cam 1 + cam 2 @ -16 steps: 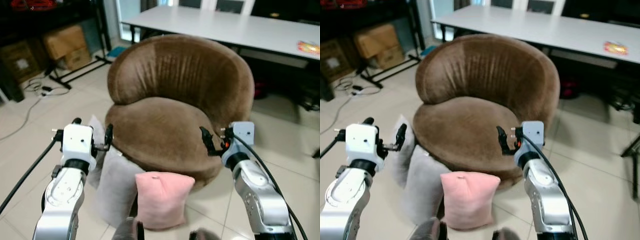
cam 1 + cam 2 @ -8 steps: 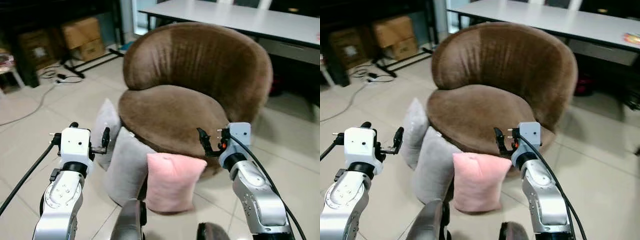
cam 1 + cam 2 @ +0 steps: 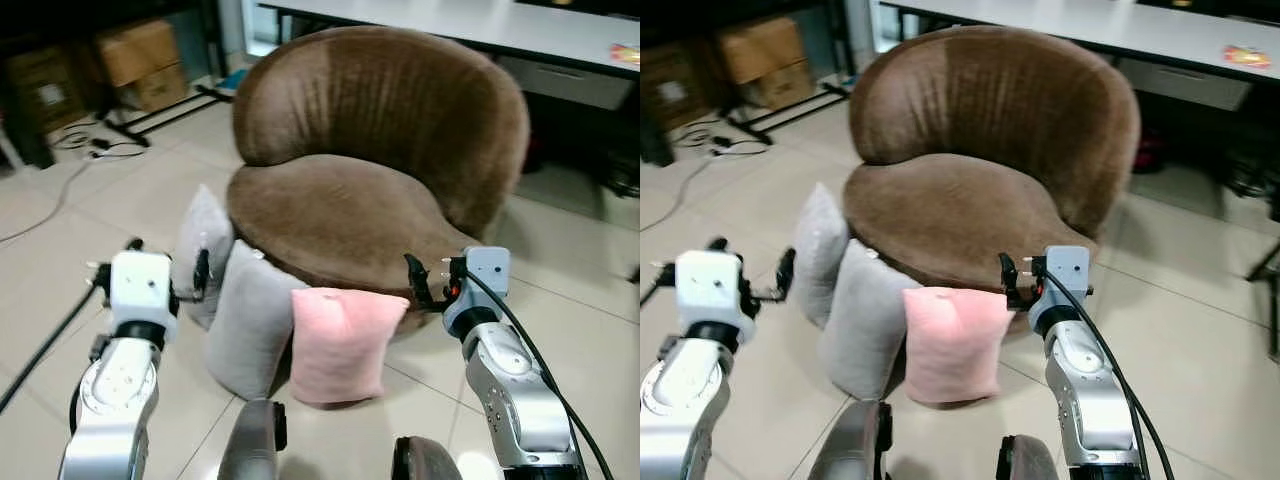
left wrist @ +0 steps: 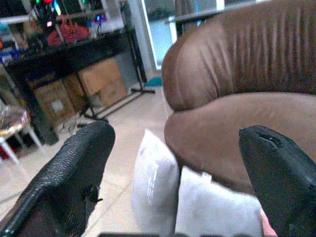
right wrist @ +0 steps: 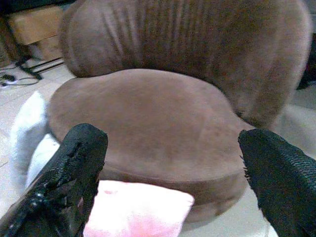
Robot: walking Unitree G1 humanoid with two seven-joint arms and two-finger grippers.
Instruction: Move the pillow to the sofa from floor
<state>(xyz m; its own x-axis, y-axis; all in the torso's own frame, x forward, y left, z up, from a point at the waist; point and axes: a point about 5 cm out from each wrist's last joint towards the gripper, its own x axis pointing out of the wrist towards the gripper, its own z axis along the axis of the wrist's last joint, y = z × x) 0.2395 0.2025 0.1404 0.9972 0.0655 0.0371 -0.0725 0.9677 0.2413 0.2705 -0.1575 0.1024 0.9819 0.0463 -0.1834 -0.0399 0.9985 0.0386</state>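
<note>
pink pillow (image 3: pixel 343 343) stands upright on the tiled floor (image 3: pixel 590 330), leaning against the front of the round brown sofa (image 3: pixel 375 160). two grey pillows (image 3: pixel 252 320) stand beside it on the robot's left, also propped against the sofa base. left gripper (image 4: pixel 175 168) raised out in front of the grey pillows, fingers spread wide, nothing between them. right gripper (image 5: pixel 170 163) raised near the sofa's front edge, just beside and above the pink pillow's upper corner, fingers also wide apart, empty. white table (image 3: pixel 480 20) behind the sofa; cardboard boxes (image 3: pixel 135 60) at far left.
</note>
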